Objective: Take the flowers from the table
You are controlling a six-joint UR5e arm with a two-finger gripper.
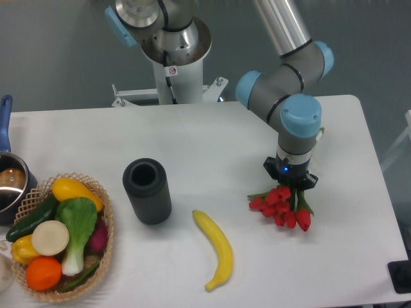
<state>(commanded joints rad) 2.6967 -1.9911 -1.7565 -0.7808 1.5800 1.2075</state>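
Observation:
The flowers [281, 206], a small bunch of red tulips with green leaves, lie on the white table [212, 138] at the right, with the blooms toward the front. My gripper [291, 187] points straight down right over the stem end of the bunch. Its fingers are hidden behind the gripper body and the flowers, so I cannot tell whether they are closed on the stems. The flowers appear to rest on the tabletop.
A yellow banana [216, 248] lies left of the flowers. A black cylindrical cup [147, 190] stands mid-table. A wicker basket [106, 224] of vegetables sits at front left, with a blue-handled pot [6, 179] behind it. The robot base [172, 58] stands at the back.

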